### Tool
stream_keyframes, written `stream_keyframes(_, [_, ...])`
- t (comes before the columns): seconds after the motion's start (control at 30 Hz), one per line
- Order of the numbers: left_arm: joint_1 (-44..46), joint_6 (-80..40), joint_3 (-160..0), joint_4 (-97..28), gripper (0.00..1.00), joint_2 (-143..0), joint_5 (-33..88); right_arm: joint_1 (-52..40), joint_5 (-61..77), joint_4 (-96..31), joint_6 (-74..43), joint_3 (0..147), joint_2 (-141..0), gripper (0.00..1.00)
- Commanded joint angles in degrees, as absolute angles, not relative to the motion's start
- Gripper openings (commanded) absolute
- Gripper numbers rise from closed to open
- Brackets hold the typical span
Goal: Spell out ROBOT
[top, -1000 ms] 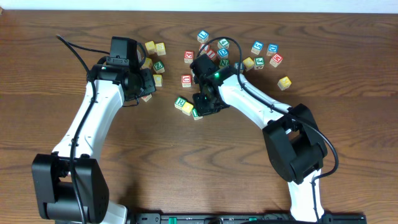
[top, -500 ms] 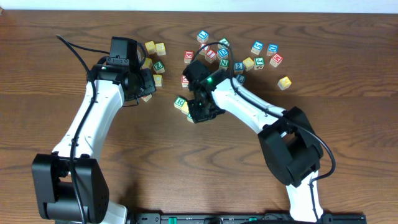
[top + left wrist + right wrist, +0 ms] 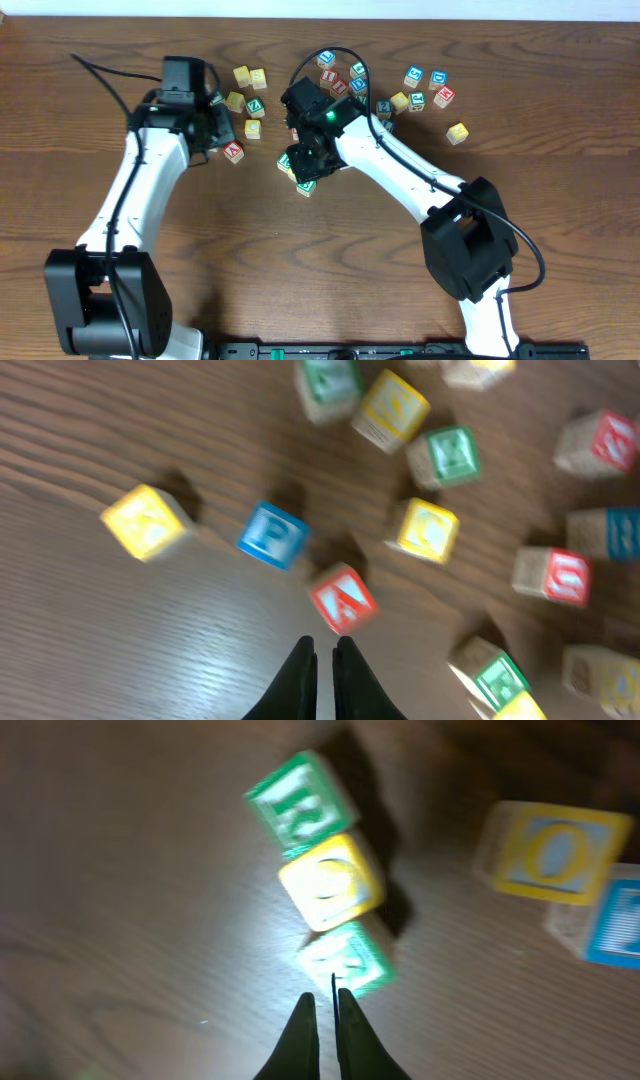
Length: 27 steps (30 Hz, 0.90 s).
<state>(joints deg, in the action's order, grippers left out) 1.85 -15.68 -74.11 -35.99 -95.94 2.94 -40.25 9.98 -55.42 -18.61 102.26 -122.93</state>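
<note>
Lettered wooden cubes lie on the brown table (image 3: 520, 200). A short diagonal row holds a green R block (image 3: 300, 802), a yellow O block (image 3: 330, 882) and a green block (image 3: 345, 958). The row also shows in the overhead view (image 3: 305, 187). My right gripper (image 3: 322, 1002) is shut and empty, its tips a little above the near green block; it also shows in the overhead view (image 3: 310, 160). My left gripper (image 3: 323, 652) is shut and empty, high above the table near a red A block (image 3: 343, 598), which also shows in the overhead view (image 3: 233, 152).
A blue P block (image 3: 272, 535), yellow blocks (image 3: 145, 520) (image 3: 425, 528) and a green block (image 3: 450, 455) lie ahead of the left gripper. A yellow block with a blue O (image 3: 550, 850) lies right of the row. Several more blocks (image 3: 438, 78) are scattered at the back.
My right gripper has moved left and toward the back, and the short row of blocks shifted left with it. My left arm moved left and back, uncovering the red A block.
</note>
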Motion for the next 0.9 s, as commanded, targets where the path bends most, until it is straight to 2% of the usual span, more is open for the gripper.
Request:
stream_keyframes(0.0, [-3.05, -14.02, -74.61, -35.53, 0.08, -96.18, 0.84, -43.22, 11.94, -54.63, -17.78, 101.32, -122.85, 0.03])
stream_keyframes(0.13, [-7.40, -14.00, -74.59, -35.88, 0.08, -96.18, 0.84, -46.13, 8.86, -53.89, -18.02, 100.40, -124.20, 0.03])
stream_keyframes(0.43, [-7.27, -14.02, -74.04, -35.94, 0.08, -96.23, 1.06, -47.94, 0.25, -56.14, -23.03, 100.36, -129.01, 0.01])
stream_keyframes(0.87, [-5.93, -14.02, -72.97, -35.92, 0.08, -96.25, 4.12, -46.04, -2.94, -53.12, -25.23, 100.38, -129.56, 0.01])
